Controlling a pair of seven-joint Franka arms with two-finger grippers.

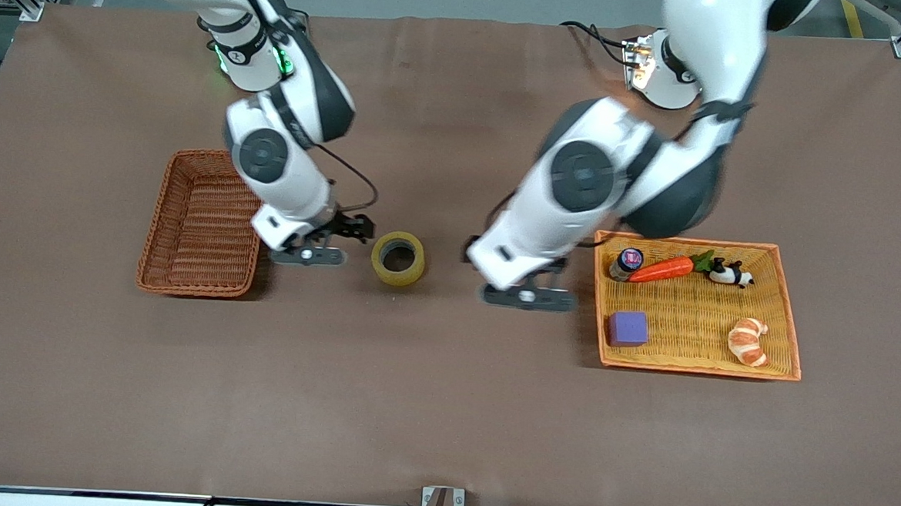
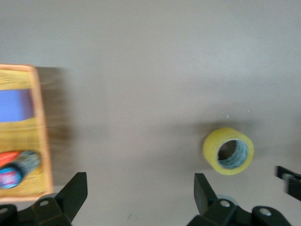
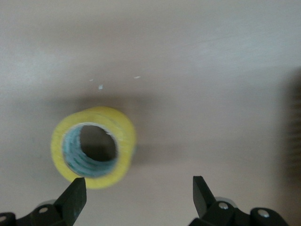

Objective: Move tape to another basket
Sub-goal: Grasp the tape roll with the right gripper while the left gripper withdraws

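Tape lying flat on the bare table, between two open grippers

The tape (image 1: pixel 398 258) is being left on the table, between the basket (image 1: pixel 201 224) and the yellow tray (image 1: pixel 789 332). The right gripper (image 1: pixel 308 255) is being held wide open and empty just beside it; the left gripper (image 1: pixel 529 296) is being held wide open and empty near the tray.

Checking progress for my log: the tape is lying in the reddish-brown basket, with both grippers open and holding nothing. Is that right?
Not quite. The tape lies on the bare table, between the reddish-brown basket and the orange tray, as the front view shows. The rest holds: the left gripper and the right gripper are both open and holding nothing.
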